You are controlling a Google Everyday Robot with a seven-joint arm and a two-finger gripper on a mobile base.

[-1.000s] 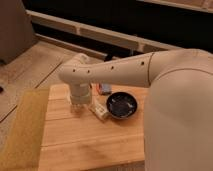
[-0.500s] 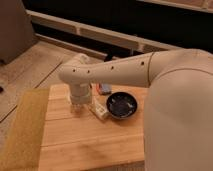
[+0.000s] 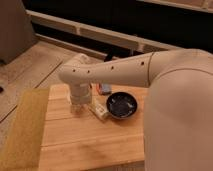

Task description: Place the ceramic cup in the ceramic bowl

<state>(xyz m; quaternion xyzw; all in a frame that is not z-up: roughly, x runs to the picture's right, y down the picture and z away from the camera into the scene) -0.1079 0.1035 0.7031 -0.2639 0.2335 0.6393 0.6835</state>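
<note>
Nothing is moving since a second ago: the arm is keeping the same pose. I am seeing the pincer point(image 3: 80, 106) pointing down at the pale wooden counter point(image 3: 90, 145), high over its back left part, standing wide. The shallow round glossy black ceramic bowl point(image 3: 121, 105) is sitting to its right, apart from it, with a white cylindrical labelled bottle point(image 3: 100, 111) lying between them. I am not making out the small cream-white ceramic cup; the pale wrist is blocking that spot.
</note>
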